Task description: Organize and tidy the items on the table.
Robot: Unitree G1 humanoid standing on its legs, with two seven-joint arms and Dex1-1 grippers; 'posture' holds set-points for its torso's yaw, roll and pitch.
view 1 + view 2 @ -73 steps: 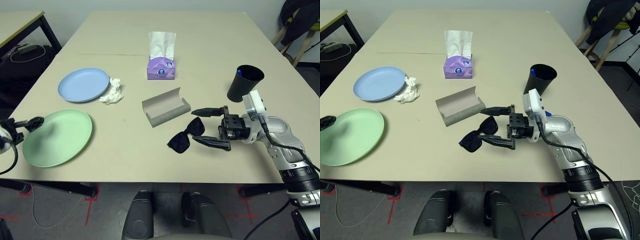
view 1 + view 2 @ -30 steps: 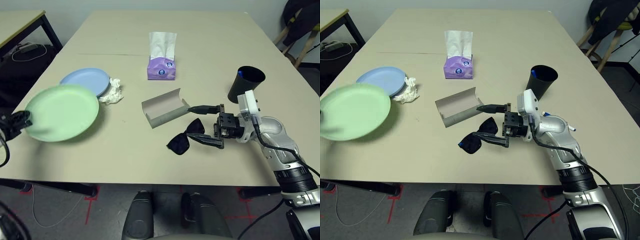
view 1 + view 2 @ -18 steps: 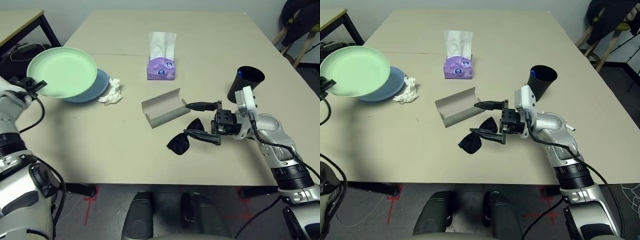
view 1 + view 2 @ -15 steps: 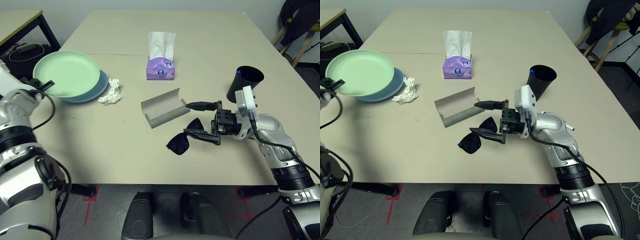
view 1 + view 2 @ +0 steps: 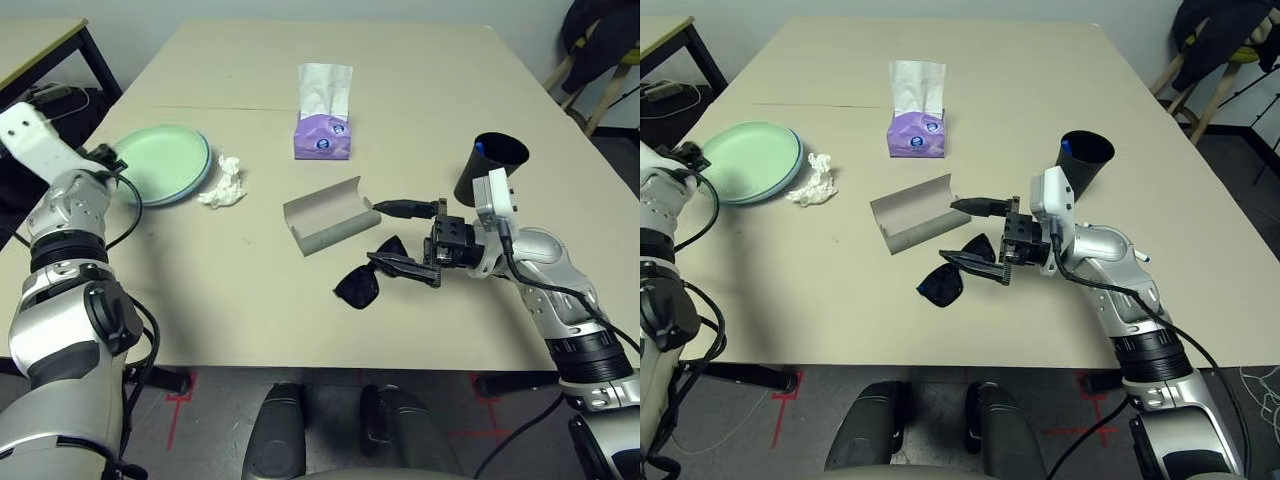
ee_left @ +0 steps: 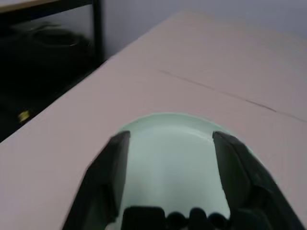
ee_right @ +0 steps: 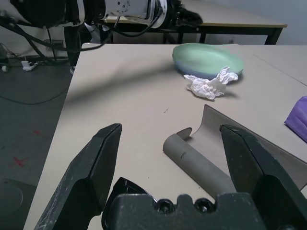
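The mint green plate [image 5: 162,171] is sitting stacked on the pale blue plate [image 5: 748,196] near the worktop [image 5: 420,90]'s left edge, with the left gripper [image 6: 168,158]'s jaws half open above its left rim. The right gripper [image 5: 402,238], jaws wide, is hovering over the black sunglasses [image 5: 370,275] beside the open grey glasses case [image 5: 330,215]. Judging by this, closing the left gripper is coming next; bare worktop is lying open in front.

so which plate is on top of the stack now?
The mint green plate: it sits on the pale blue plate, whose rim just peeks out beneath its near edge, beside the crumpled tissue.
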